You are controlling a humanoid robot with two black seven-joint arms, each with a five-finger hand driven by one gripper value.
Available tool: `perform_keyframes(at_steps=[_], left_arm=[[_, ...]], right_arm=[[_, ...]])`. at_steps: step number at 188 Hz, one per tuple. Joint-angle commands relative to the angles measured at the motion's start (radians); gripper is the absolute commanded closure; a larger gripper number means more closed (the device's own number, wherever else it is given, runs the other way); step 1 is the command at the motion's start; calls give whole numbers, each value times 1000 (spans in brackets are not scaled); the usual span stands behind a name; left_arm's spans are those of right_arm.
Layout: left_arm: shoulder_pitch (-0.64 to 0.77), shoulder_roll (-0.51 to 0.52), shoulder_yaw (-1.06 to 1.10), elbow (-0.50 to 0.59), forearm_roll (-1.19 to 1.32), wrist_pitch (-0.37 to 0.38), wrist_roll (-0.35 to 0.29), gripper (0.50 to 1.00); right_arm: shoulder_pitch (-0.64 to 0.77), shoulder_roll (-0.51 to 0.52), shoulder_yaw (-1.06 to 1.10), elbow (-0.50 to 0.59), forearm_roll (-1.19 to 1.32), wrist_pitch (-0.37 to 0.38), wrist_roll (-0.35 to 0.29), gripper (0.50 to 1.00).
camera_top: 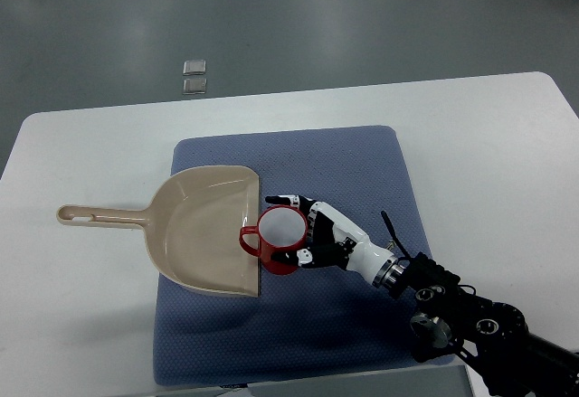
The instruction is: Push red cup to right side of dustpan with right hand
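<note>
Reaching in from the table's right edge, the right hand (pixel 312 232) wraps its fingers (pixel 288 201) around the red cup (pixel 280 239), touching the dustpan (pixel 204 228) mid-mat (pixel 362 162).

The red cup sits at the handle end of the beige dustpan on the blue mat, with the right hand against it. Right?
Not quite. The top view shows the red cup at the dustpan's open mouth edge, opposite the handle. The rest holds: both lie on the blue mat, and the right hand is against the cup.
</note>
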Motion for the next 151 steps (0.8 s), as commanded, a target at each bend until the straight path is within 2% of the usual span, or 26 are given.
perform_keyframes(at_steps=[1, 86, 151], left_arm=[[0, 0, 1, 0, 0, 0, 0, 500], [0, 0, -1, 0, 0, 0, 0, 500], [0, 0, 1, 0, 0, 0, 0, 500]], right_arm=[[0, -6, 1, 0, 0, 0, 0, 570], [-2, -28, 1, 1, 0, 5, 0, 570], [-11, -29, -16, 58, -15, -3, 0, 570]])
